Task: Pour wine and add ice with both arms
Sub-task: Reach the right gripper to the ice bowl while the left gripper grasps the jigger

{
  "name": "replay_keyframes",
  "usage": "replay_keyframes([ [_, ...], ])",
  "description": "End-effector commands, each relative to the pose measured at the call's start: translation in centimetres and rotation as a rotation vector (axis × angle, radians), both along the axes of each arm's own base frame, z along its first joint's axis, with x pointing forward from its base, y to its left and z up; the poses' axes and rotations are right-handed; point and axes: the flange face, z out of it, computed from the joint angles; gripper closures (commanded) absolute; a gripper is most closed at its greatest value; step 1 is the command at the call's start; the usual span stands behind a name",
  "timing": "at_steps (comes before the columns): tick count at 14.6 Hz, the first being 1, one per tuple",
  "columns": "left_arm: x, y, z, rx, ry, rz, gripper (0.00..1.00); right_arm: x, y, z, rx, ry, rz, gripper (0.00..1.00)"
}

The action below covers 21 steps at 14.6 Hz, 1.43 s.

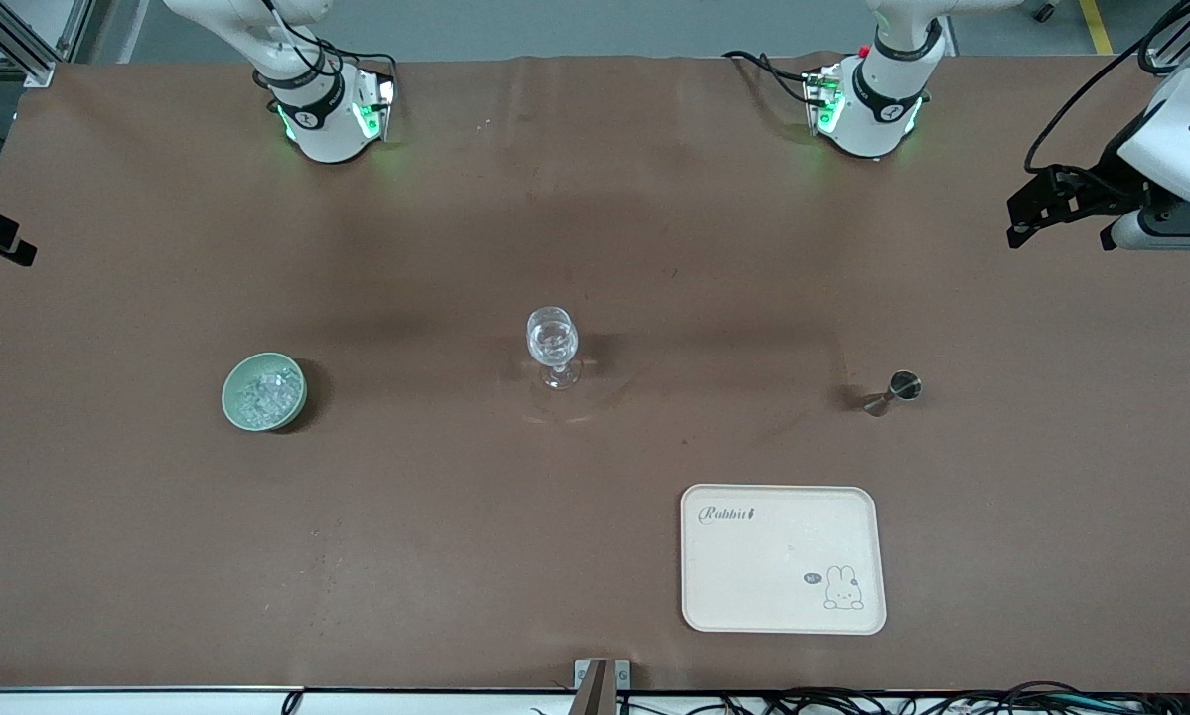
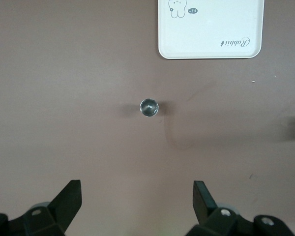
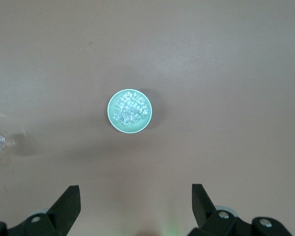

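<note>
Starting at the right arm's end of the surface (image 1: 108, 556), the main risk is sitting in the green bowl (image 1: 264, 391). The ice (image 1: 266, 392) is lying there in a loose heap of small clear chunks, and a pinch on one slick piece is likely to slip or scatter its neighbours over the rim. The right claw (image 3: 132, 204) is hanging high above that bowl, looking straight down on it, with its jaws spread fully apart and holding nothing. The bowl is lying almost centred ahead of the fingertips.

In the middle, the stemmed glass (image 1: 552, 347) is standing upright on a narrow foot. It is looking top-heavy, so any sideways brush from either arm could be tipping it. It is appearing only at the edge of the right wrist view, well off to the side of that claw.

Toward the left arm's end, the small metal jigger (image 1: 893, 391) is standing on the surface. It is light and narrow-waisted, so an off-centre grip may be knocking it over and spilling whatever it holds; its contents cannot be made out. The left claw (image 2: 137, 204) is hovering high over the jigger, pointing downward, jaws wide and empty. The cream tray (image 1: 784, 606) is lying bare on the surface near the jigger.
</note>
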Motion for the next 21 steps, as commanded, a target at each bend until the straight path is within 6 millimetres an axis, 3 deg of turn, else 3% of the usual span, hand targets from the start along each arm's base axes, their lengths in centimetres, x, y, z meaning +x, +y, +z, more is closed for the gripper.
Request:
replay_keyframes([
  [1, -0.3, 0.1, 0.2, -0.012, 0.023, -0.002, 0.0, -0.4, -0.1, 0.4, 0.007, -0.003, 0.007, 0.0],
  [5, 0.6, 0.6, 0.6, -0.011, 0.014, 0.001, 0.0, -0.5, -0.1, 0.4, 0.007, -0.005, 0.007, 0.0],
  [7, 3.1, 2.9, -1.1, -0.015, 0.04, 0.03, 0.0, -0.3, 0.1, -0.2, 0.008, 0.003, 0.01, 0.0],
  [9, 4.3, 3.9, -2.8, -0.029, 0.067, 0.047, 0.0, 0.3, 0.5, -1.8, 0.009, 0.009, 0.018, 0.0],
  [13, 5.9, 3.7, -6.1, -0.034, 0.121, 0.034, 0.0, 1.5, 1.1, -10.2, 0.014, 0.045, 0.03, 0.0],
  [15, 6.8, 3.7, -8.2, -0.077, 0.156, 0.063, 0.0, 1.6, 2.1, -15.8, 0.011, 0.044, 0.045, 0.0],
  [17, 8.5, 7.9, -12.8, -0.152, 0.235, 0.184, 0.0, 1.3, 2.3, -20.7, 0.005, 0.01, 0.047, 0.0],
  [21, 11.1, 12.1, -21.8, -0.215, 0.349, 0.499, 0.0, 0.8, 4.0, -30.2, -0.009, -0.034, 0.073, 0.0],
])
